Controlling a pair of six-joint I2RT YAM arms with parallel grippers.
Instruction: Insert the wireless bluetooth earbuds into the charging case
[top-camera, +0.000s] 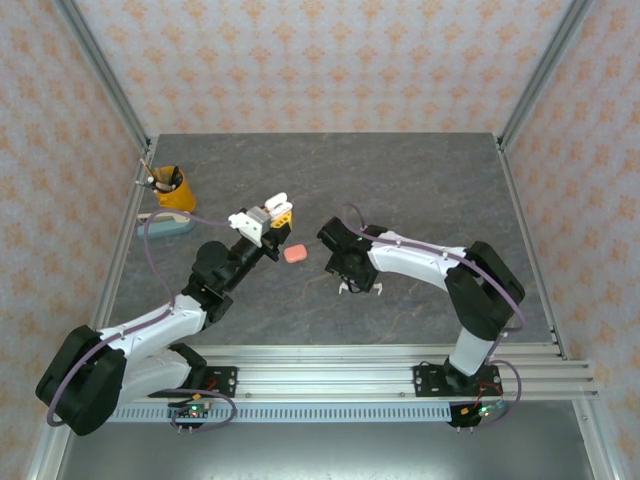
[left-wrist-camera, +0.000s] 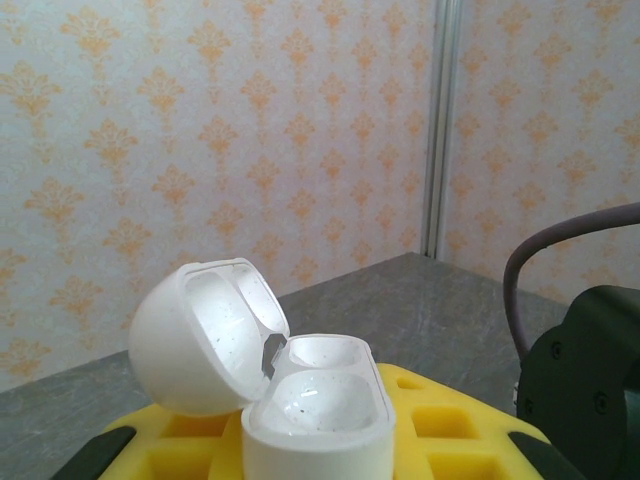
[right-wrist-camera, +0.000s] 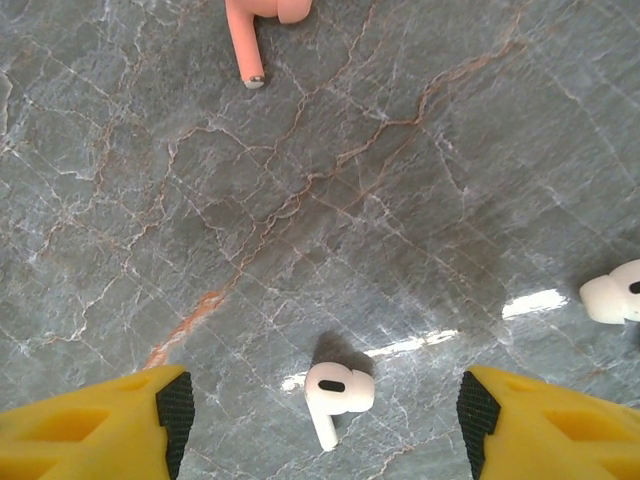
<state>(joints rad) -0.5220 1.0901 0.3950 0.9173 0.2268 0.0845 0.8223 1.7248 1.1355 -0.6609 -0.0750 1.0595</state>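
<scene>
My left gripper (top-camera: 272, 214) is raised above the table and shut on a white charging case (left-wrist-camera: 312, 412). The case's lid (left-wrist-camera: 200, 340) is swung open and both wells look empty between the yellow fingers (left-wrist-camera: 470, 425). My right gripper (right-wrist-camera: 325, 418) points down at the table, open, its pads wide apart. A white earbud (right-wrist-camera: 336, 394) lies flat between them, touching neither. A second white earbud (right-wrist-camera: 612, 296) lies at the right edge of the right wrist view. A coral-pink earbud (right-wrist-camera: 262, 28) lies farther out. In the top view the right gripper (top-camera: 352, 274) hovers mid-table.
A coral-pink case (top-camera: 294, 253) lies on the grey marble table (top-camera: 420, 190) between the two grippers. An orange cup of pens (top-camera: 171, 188) and a pale blue object (top-camera: 168, 224) stand at the far left. Metal frame posts and papered walls enclose the table.
</scene>
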